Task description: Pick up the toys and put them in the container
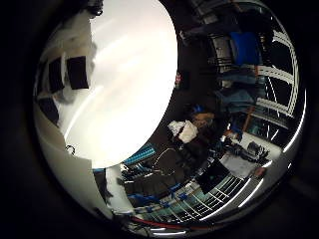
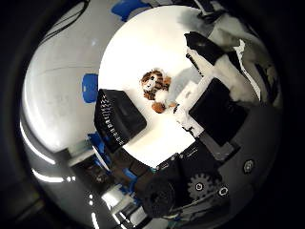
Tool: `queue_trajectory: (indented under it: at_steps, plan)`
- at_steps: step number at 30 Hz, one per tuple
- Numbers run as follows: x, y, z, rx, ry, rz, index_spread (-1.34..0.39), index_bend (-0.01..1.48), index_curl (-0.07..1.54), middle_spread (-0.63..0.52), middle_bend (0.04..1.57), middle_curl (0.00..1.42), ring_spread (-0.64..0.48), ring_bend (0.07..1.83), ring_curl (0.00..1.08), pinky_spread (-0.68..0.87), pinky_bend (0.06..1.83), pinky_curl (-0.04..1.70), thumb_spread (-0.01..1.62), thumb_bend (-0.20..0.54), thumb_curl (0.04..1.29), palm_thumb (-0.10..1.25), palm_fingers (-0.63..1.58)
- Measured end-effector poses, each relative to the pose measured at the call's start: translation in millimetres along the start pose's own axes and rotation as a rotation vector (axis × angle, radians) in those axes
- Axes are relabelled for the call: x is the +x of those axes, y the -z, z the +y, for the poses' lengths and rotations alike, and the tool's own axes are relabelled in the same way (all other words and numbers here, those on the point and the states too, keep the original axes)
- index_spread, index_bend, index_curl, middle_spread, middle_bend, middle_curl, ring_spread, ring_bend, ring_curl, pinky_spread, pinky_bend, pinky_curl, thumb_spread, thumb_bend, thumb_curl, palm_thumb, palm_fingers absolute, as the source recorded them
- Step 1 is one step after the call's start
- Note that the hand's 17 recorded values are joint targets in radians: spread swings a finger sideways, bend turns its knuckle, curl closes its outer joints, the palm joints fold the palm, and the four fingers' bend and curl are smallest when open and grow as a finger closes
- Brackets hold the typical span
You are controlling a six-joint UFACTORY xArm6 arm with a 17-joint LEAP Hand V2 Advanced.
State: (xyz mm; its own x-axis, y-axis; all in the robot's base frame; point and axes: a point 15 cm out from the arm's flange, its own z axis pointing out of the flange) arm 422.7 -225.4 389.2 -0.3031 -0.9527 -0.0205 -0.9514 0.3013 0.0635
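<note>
1. One small orange-and-white striped plush tiger toy (image 2: 155,88) lies on the round white table (image 2: 138,43), just off the fingertips (image 2: 183,107).
2. White-and-black robot hand (image 2: 214,100): fingers extended, relaxed, grasping nothing.
3. Black slatted plastic container (image 2: 118,119) sits beside the tiger.

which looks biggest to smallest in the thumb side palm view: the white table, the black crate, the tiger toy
1. white table, largest by far
2. black crate
3. tiger toy, smallest

Crate and toy sit side by side on the table, so nearness hardly skews that ranking.
</note>
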Motion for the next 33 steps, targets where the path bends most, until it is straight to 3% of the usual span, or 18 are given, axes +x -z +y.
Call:
queue_trajectory:
  at_steps: [6, 14, 27, 33]
  plan:
    - [-25.4, 36.3, 34.6, 0.008, 0.054, -0.006, -0.23, 1.16, 0.78, -0.19, 1.27, 0.91, -0.27, 1.33, 0.86, -0.19, 1.29, 1.02, 1.16, -0.012, 0.58, 1.01, 1.0]
    - [-97.7, 94.7, 55.7, 0.159, 0.182, 0.014, -0.23, 1.14, 0.77, -0.2, 1.25, 0.92, -0.28, 1.3, 0.89, -0.2, 1.23, 1.09, 1.14, -0.012, 0.61, 1.0, 1.02]
    - [-307.3, 132.7, 61.4, 0.4, 0.403, -0.12, -0.22, 1.12, 0.78, -0.2, 1.21, 0.94, -0.29, 1.24, 0.93, -0.22, 1.17, 1.16, 1.09, -0.012, 0.64, 1.04, 1.05]
    - [-398.0, 108.2, 69.9, 0.398, 0.473, -0.171, -0.22, 1.11, 0.78, -0.2, 1.2, 0.94, -0.3, 1.23, 0.95, -0.23, 1.15, 1.18, 1.06, -0.017, 0.66, 1.03, 1.07]
